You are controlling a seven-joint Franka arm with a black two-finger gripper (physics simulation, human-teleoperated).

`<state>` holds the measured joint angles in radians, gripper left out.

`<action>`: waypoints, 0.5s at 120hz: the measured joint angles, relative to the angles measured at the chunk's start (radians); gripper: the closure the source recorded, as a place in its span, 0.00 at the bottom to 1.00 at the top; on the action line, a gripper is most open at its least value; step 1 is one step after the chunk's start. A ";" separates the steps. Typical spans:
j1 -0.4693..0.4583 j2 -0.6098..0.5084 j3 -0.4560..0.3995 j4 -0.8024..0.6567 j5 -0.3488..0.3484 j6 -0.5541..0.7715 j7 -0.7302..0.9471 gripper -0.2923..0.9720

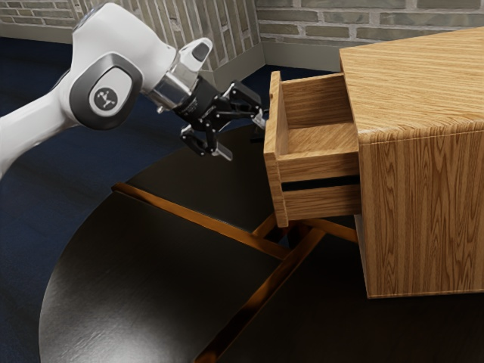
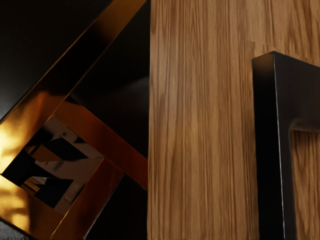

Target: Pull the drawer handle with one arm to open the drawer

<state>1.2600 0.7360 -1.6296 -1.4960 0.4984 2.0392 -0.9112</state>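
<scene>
A wooden cabinet (image 1: 423,151) stands on the table at the exterior view's right. Its drawer (image 1: 314,140) sticks well out toward the arm, and the inside shows bare wood. A black bar handle (image 2: 272,150) is fixed on the drawer front (image 2: 200,125); in the exterior view a sliver of the handle (image 1: 262,127) shows at the front's outer face. My gripper (image 1: 236,132) has one finger hooked behind the handle, open, with its fingers spread and nothing gripped between them. In the wrist view the handle lies off to one side of my hand.
The cabinet rests on a round black table (image 1: 136,287) crossed by glossy orange-brown strips (image 1: 197,219). A brick wall (image 1: 363,19) runs behind, and dark blue floor (image 1: 45,83) lies beyond the table's edge.
</scene>
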 joint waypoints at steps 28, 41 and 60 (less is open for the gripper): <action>0.055 0.000 -0.024 -0.034 -0.014 0.009 -0.001 0.23; 0.073 0.000 -0.031 -0.043 -0.016 0.011 -0.002 0.23; 0.116 0.001 -0.051 -0.063 -0.018 0.013 -0.002 0.23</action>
<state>1.3759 0.7367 -1.6803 -1.5589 0.4808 2.0525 -0.9133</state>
